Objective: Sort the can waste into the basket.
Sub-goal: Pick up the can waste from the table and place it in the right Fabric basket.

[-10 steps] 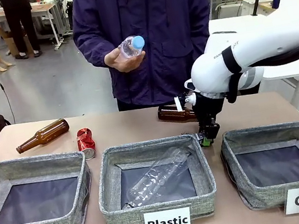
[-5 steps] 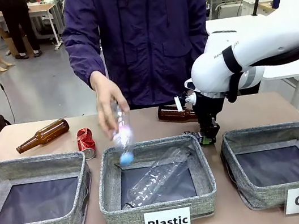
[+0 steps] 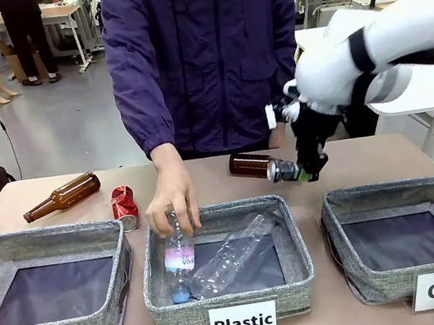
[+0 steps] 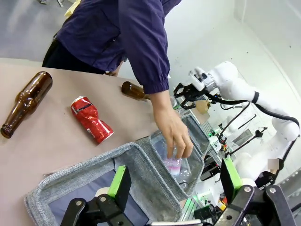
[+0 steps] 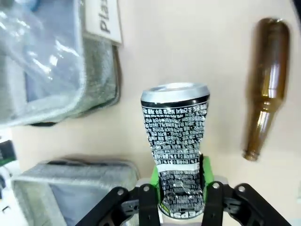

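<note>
- The right gripper is clamped tight on the silver can, holding it in the air over the desk's far side, near a brown bottle.
- The left gripper is spread wide, gripping nothing.
- The red can lies by the far right corner of the Bottle basket.
- The Can basket sits at the desk's near right corner, its dark bottom bare.

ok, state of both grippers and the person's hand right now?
Left gripper: open, empty.
Right gripper: shut on the silver can.
Person's hand: holding a small plastic bottle in the Plastic basket.
</note>
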`<action>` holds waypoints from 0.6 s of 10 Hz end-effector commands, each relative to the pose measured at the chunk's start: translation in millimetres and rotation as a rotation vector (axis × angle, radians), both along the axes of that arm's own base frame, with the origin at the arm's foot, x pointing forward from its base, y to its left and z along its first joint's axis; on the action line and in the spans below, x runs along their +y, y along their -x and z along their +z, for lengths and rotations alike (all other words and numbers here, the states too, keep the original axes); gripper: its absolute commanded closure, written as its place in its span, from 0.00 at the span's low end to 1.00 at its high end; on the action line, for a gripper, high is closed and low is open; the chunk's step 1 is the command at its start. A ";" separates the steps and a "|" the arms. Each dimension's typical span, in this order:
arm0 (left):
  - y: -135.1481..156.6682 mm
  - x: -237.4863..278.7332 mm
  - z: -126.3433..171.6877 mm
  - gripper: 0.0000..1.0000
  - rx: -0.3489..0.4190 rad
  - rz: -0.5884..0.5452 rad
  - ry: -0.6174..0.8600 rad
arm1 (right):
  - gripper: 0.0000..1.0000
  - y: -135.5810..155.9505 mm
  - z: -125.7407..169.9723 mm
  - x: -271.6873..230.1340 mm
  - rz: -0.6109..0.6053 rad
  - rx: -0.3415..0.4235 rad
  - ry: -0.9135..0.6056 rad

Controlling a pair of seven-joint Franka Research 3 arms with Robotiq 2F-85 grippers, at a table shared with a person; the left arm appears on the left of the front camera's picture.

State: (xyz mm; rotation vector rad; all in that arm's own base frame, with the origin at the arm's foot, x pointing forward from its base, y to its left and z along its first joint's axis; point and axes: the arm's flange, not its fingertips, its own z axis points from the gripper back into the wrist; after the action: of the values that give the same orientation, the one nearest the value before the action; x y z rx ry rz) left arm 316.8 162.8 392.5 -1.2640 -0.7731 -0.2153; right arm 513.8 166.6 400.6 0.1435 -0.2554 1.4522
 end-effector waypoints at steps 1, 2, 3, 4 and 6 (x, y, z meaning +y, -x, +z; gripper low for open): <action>-0.1 -1.2 1.1 0.00 -0.018 0.002 0.013 | 1.00 46.0 23.3 -32.4 0.035 -0.085 -0.068; -0.1 -1.2 1.1 0.00 -0.018 0.002 0.013 | 1.00 67.5 34.3 -51.2 0.056 -0.053 -0.033; -0.1 -1.2 1.1 0.00 -0.018 0.002 0.013 | 1.00 99.2 42.4 -71.6 0.083 -0.043 -0.027; -0.1 -1.2 1.1 0.00 -0.018 0.002 0.013 | 1.00 125.6 41.4 -86.7 0.095 -0.052 0.001; -0.1 -1.2 1.1 0.00 -0.018 0.002 0.013 | 1.00 160.4 24.1 -112.5 0.085 -0.044 0.042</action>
State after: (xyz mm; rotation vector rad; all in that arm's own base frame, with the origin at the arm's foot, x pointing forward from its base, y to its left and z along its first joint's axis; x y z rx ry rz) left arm 316.7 162.8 392.8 -1.2639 -0.7734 -0.2158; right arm 366.3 61.9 429.8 0.1219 -0.2729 1.5197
